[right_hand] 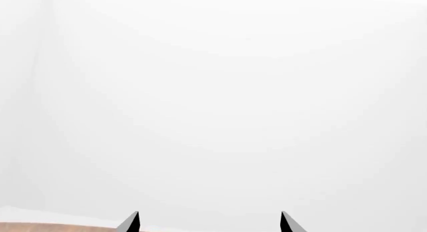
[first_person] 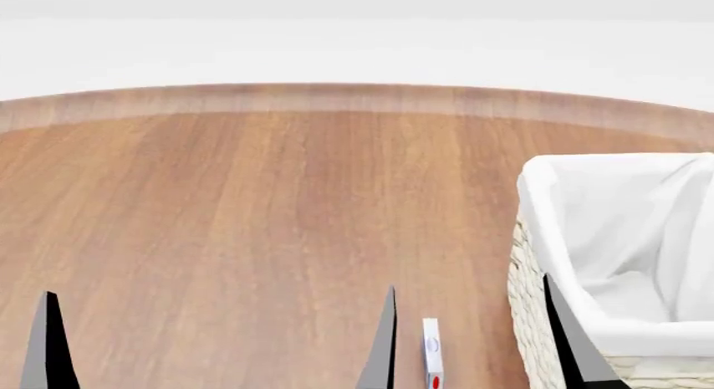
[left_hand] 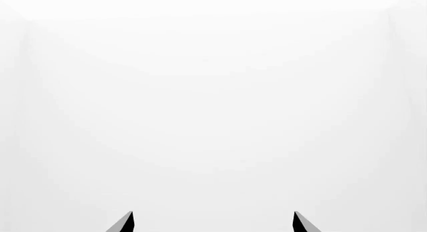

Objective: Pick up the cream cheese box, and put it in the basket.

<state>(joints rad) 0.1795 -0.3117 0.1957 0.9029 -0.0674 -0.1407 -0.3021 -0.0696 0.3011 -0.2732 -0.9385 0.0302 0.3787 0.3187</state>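
From the head camera, a broad wooden table (first_person: 257, 222) fills the scene, reddish-brown with long straight grain and a paler curved far edge against a plain white floor and wall. At the near right sits the basket (first_person: 530, 322), its wall a cream woven wicker, knobbly and tight, with a soft white cloth liner (first_person: 624, 230) draped in folds inside and turned over the rim. Just beside the basket's left wall, at the very bottom of the view, the cream cheese box (first_person: 432, 355) shows as a thin, flat white sliver with a red mark, only partly in frame. It lies on the wood between two dark pointed fingers of the right gripper (first_person: 474, 339), which are spread wide apart, one over the wood and one in front of the basket. Only one dark pointed finger of the left gripper (first_person: 47, 343) shows at the far left edge.

From the left wrist, two sharp black-and-grey fingertips (left_hand: 123, 223) stand well apart against blank white.

From the right wrist, its two tips (right_hand: 130, 223) are likewise spread, empty, with a narrow strip of wood at the corner
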